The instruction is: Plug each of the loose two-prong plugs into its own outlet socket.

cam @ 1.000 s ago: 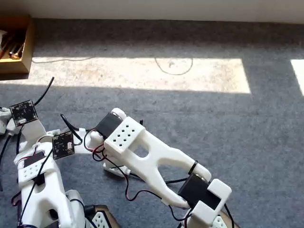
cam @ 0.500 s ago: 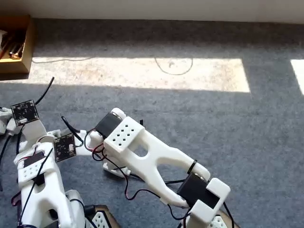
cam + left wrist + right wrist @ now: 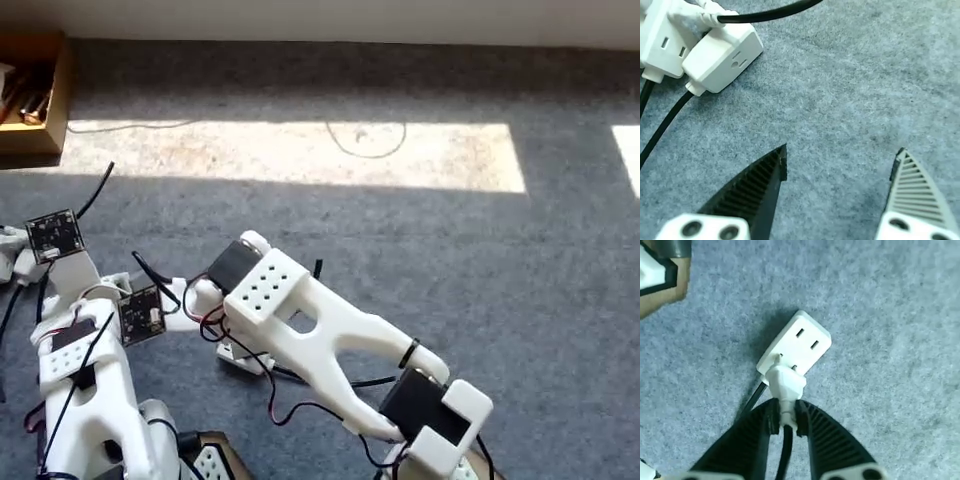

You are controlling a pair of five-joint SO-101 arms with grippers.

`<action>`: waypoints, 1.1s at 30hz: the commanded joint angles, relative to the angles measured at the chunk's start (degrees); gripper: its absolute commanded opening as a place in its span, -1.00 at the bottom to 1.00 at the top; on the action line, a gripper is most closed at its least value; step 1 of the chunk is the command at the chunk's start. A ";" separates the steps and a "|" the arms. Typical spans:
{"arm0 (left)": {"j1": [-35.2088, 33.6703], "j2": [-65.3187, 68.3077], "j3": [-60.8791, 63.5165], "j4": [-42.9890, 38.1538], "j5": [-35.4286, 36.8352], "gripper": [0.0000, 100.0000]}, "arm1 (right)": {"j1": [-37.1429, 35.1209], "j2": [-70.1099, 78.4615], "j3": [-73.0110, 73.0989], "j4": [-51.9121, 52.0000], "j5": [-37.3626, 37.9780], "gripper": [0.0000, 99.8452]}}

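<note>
In the right wrist view my right gripper (image 3: 786, 421) is shut on the cord end of a white two-prong plug (image 3: 785, 384). Its prongs touch the near edge of a white outlet block (image 3: 799, 343), whose top face shows two empty slots. A black cord runs from under that block. In the high view this block (image 3: 240, 358) peeks out beneath the right arm (image 3: 320, 330). My left gripper (image 3: 840, 165) hangs open over bare carpet. Two more white outlet blocks (image 3: 722, 47) with black cords (image 3: 662, 127) lie beyond its black finger (image 3: 765, 175).
Grey carpet covers the floor, with a sunlit band across the far side. A wooden box (image 3: 35, 95) sits at the far left. A thin wire loop (image 3: 365, 140) lies in the sunlit band. A brown base plate (image 3: 660, 285) lies close to the right gripper's block.
The right arm has shifted slightly toward the near edge and to the right, taking the plug with it. The left arm has stayed put.
</note>
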 commanded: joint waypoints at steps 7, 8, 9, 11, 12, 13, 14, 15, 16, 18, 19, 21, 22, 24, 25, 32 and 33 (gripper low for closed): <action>0.75 -0.57 -0.13 -0.88 -0.44 -0.33 | -0.04 7.16 4.09 -4.44 0.26 -0.99; 0.75 -0.57 -0.13 -0.88 -0.44 -0.33 | 0.04 7.16 4.00 -4.44 0.26 -0.99; 0.75 -0.57 -0.13 -0.88 -0.44 -0.33 | 0.13 7.16 3.91 -4.44 -0.35 -0.99; 0.75 -0.57 -0.13 -0.88 -0.44 -0.33 | 0.13 7.16 3.91 -4.18 -1.05 -0.99; 0.75 -0.57 -0.13 -0.88 -0.44 -0.33 | 0.13 7.16 3.91 -3.47 -1.05 -0.99; 0.75 -0.57 -0.13 -0.88 -0.44 -0.33 | 0.13 7.25 3.47 -2.51 -0.88 -0.99; 0.75 -0.57 -0.13 -0.88 -0.44 -0.33 | 0.13 7.43 2.33 -1.10 -0.88 -0.99; 0.75 -0.57 -0.13 -0.88 -0.44 -0.33 | 0.13 7.52 0.84 0.57 -0.88 -0.99; 0.75 -0.57 -0.13 -0.88 -0.44 -0.33 | 0.13 7.52 -0.84 2.42 -0.97 -0.99; 0.75 -0.57 -0.13 -0.88 -0.44 -0.33 | 0.13 7.52 -4.79 6.20 -1.14 -0.99; 0.75 -0.57 -0.13 -0.88 -0.44 -0.33 | 0.13 7.52 -6.73 7.87 -1.14 -0.99; 0.75 -0.57 -0.13 -0.88 -0.53 -0.33 | 0.13 7.52 -9.36 9.80 -1.41 -0.99; 0.75 -0.57 -0.13 -0.88 -0.53 -0.33 | 0.13 7.60 -9.80 10.07 -2.11 -0.99; 0.75 -0.57 -0.13 -0.88 -0.53 -0.33 | 0.13 7.69 -9.80 9.80 -2.90 -0.99; 0.75 -0.57 -0.13 -0.88 -0.53 -0.33 | 0.13 7.96 -9.80 9.80 -2.99 -0.99; 0.75 -0.48 -0.13 -0.88 -0.53 -0.33 | -0.22 15.60 -14.99 8.57 -7.91 -0.99; 0.75 -0.48 -0.13 -0.88 -0.53 -0.33 | -0.22 16.31 -16.31 8.75 -8.70 -0.99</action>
